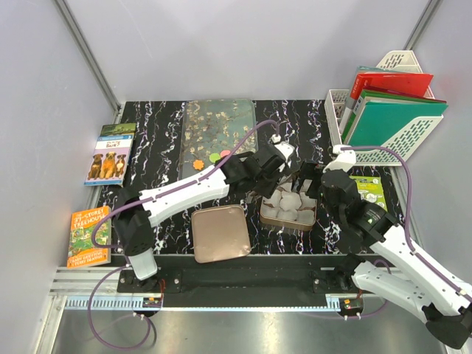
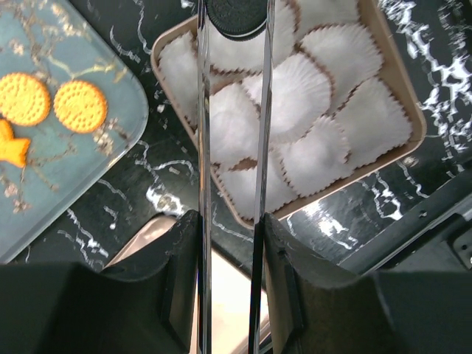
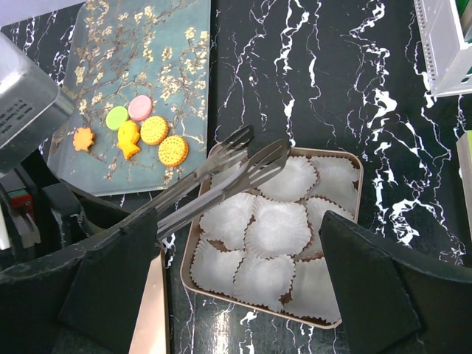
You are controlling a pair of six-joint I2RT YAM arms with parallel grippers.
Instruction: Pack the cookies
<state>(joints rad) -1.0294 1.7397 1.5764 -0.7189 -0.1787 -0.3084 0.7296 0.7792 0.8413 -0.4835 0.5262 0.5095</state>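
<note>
- Left gripper (image 2: 227, 221): clamped on the handles of metal tongs (image 2: 203, 133), reaching over the tin.
- Dark brown cookie (image 2: 236, 15): pinched between the tong tips, above the wrappers.
- Tin (image 3: 355, 221): mid-table, lined with pale crinkled wrappers (image 3: 276, 225).
- Other cookies (image 3: 154, 130): six on the near right corner of the floral tray (image 3: 133, 44), left of and beyond the tin. One is green, one pink, two are round and orange, one is an orange fish and one an orange leaf shape.
- Right gripper (image 3: 240, 217): fingers spread wide, holding nothing, above the tin.
- Lid (image 1: 219, 234): rose-gold square, flat on the table, just left of the tin.
</note>
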